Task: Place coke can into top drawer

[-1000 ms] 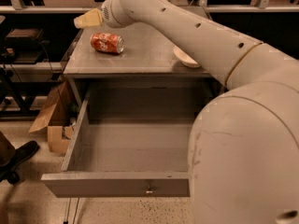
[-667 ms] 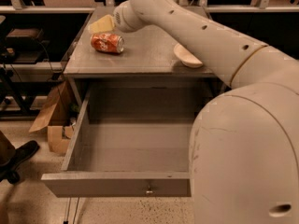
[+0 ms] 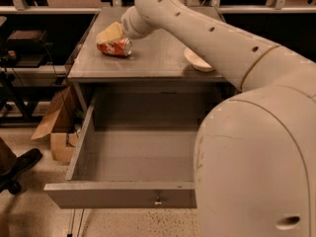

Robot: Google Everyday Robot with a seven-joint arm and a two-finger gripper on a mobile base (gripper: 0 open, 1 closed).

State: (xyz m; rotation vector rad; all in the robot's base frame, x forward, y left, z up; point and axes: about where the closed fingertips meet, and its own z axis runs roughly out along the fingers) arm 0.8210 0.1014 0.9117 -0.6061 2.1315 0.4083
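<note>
The coke can point(image 3: 114, 48) lies on its side on the grey cabinet top point(image 3: 148, 63), near the left edge. My gripper point(image 3: 109, 34) is at the end of the white arm, right above and behind the can, its yellowish fingers close over the can's top. The top drawer point(image 3: 133, 152) is pulled wide open below the cabinet top and holds nothing; its front panel has a small metal knob point(image 3: 158, 200) at the centre. My arm's large white body covers the drawer's right part.
A cream-white bowl point(image 3: 198, 61) sits on the cabinet top to the right, partly under my arm. Cardboard boxes point(image 3: 57, 127) lie on the floor left of the cabinet. A dark shoe point(image 3: 17, 167) is at the far left. Dark shelving runs behind.
My gripper has moved from behind the can to right over it, coming lower and closer. The can and the drawer have not moved.
</note>
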